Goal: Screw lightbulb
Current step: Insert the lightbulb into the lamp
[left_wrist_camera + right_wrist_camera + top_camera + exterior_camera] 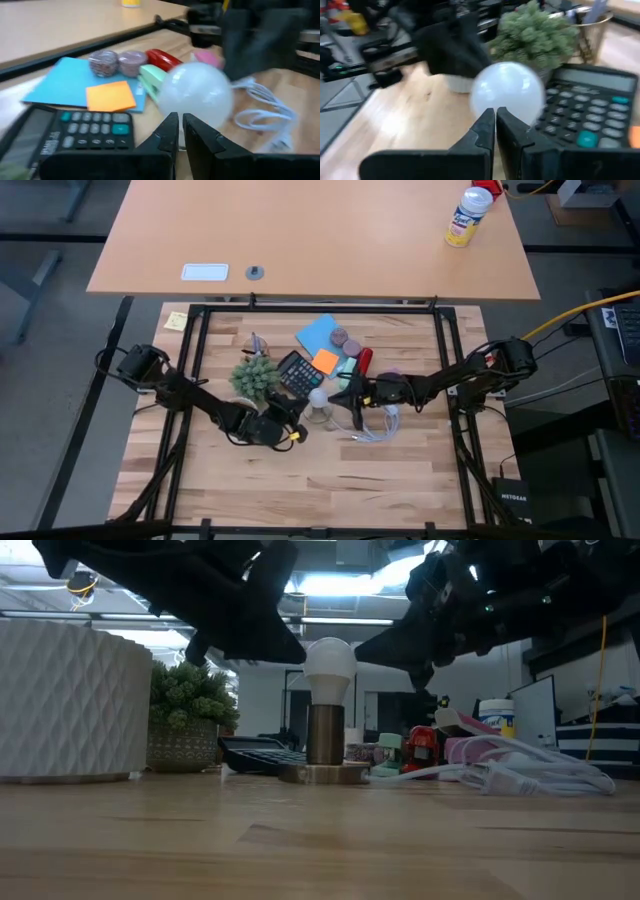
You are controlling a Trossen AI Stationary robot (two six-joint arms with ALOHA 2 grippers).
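The white lightbulb (330, 658) stands upright with its screw end in a brass socket (325, 733) on a round base (323, 774), mid-table (317, 397). My left gripper (177, 131) is shut and stands just on the near-left side of the bulb (197, 95), at bulb height (292, 652). My right gripper (495, 125) is shut and stands just to the right of the bulb (507, 92), fingers pointing at it (338, 394). My left gripper's shut fingertips (171, 120) lie against or just short of the bulb's round glass; I cannot tell whether they touch. My right gripper's shut fingertips (489, 117) point level at the bulb's glass from the table's right; I cannot tell whether they touch.
Right behind the bulb are a black calculator (298, 372), a potted green plant (256, 376), blue paper (320, 335) with an orange note (326, 361), and a red stapler (364, 360). A coiled white cable (375, 425) lies under the right arm. A white ribbed pot (70, 700) stands near left.
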